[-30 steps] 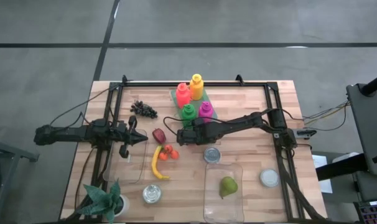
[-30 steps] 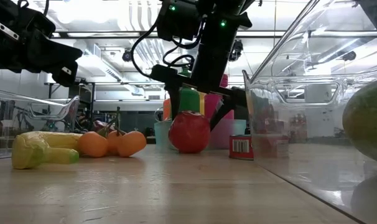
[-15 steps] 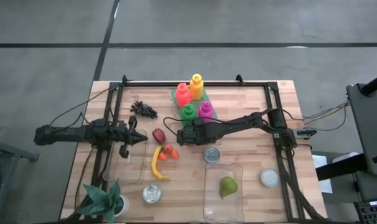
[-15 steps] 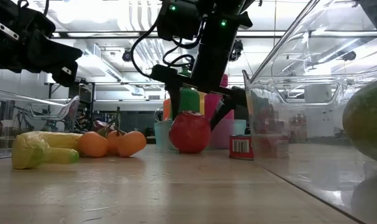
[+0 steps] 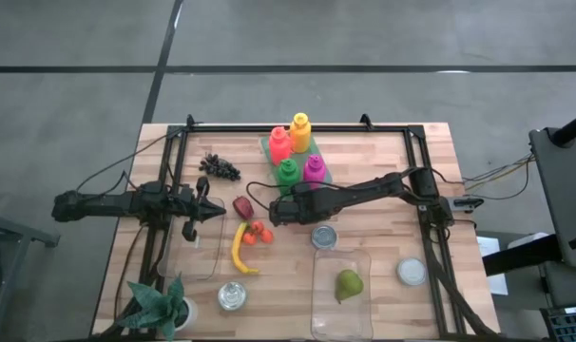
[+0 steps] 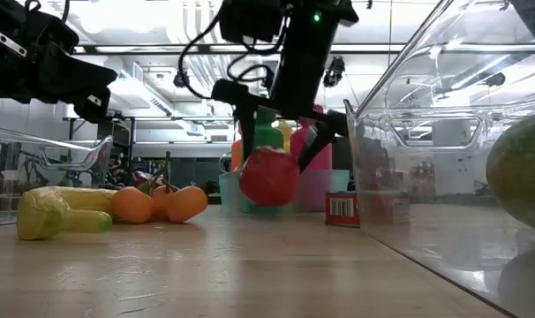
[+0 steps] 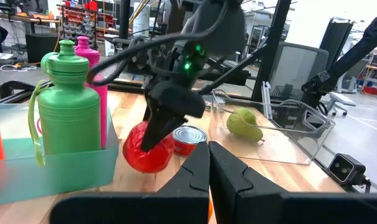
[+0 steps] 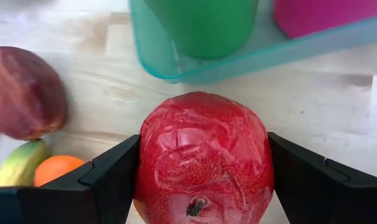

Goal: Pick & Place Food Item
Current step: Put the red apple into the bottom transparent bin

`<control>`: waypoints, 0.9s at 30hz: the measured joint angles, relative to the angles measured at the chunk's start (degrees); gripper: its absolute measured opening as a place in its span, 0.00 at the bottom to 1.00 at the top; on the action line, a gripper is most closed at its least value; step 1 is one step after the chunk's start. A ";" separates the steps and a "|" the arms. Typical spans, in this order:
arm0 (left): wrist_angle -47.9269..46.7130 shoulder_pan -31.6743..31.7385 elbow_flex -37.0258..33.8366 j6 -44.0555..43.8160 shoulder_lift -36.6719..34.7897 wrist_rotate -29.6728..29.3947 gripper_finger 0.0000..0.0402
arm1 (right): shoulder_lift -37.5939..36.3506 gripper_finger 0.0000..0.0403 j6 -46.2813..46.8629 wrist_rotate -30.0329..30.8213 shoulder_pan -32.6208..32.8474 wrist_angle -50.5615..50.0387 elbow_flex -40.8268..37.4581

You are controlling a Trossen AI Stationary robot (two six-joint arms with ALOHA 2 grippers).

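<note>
A round red fruit [image 8: 204, 155] hangs just above the table between the fingers of my right gripper [image 6: 272, 146], in front of the teal tray of coloured bottles [image 5: 297, 157]. From above, the gripper [image 5: 281, 211] covers the fruit. My left gripper [image 5: 221, 211] is shut on nothing and points level toward the table's middle over the left clear container [image 5: 195, 249]. A dark red fruit [image 5: 242, 206], small oranges [image 5: 259, 233] and a yellow fruit [image 5: 239, 249] lie on the table left of the held fruit. My right gripper pinches the red fruit by two opposite sides [image 8: 150, 168], one finger [image 8: 107, 180] on each flank. The fingers slant down from the table's right side. The fruit sits between them with its dimpled end toward the camera, lifted a little clear of the table [image 6: 269, 177].
A can [image 5: 324, 237] stands just right of the gripper. A pear [image 5: 349, 283] lies in the right clear container [image 5: 318, 313]. Grapes [image 5: 220, 168], a white lid [image 5: 412, 272], a jar [image 5: 233, 296] and a potted plant [image 5: 164, 304] sit around the table.
My right gripper has risen a little with the red fruit held between its fingers. The fruit stood on the table before and now hangs just clear of it.
</note>
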 joint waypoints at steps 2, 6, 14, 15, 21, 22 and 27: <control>0.02 0.00 -0.02 0.00 0.00 -0.02 0.00 | -0.07 0.75 -1.39 1.35 0.31 -1.44 1.50; 0.02 -0.02 -0.02 0.00 0.01 -0.02 0.00 | -0.18 0.75 -5.29 3.64 0.97 -5.64 5.90; 0.02 0.00 -0.02 0.00 0.02 0.00 0.00 | -2.02 0.75 -19.92 5.54 1.68 -10.94 14.97; 0.02 -0.02 -0.02 0.00 0.00 0.00 0.00 | -2.40 0.75 -21.36 5.62 1.76 -11.82 16.17; 0.04 -0.02 -0.02 0.00 0.00 -0.02 0.00 | -7.26 0.75 -27.46 5.64 2.85 -14.47 19.90; 0.00 0.00 0.00 0.00 0.00 0.00 0.00 | -8.37 0.75 -27.84 5.65 3.09 -14.67 20.07; 0.02 0.00 -0.02 0.00 0.00 0.00 0.00 | -15.18 0.75 -27.50 8.95 5.48 -16.08 19.07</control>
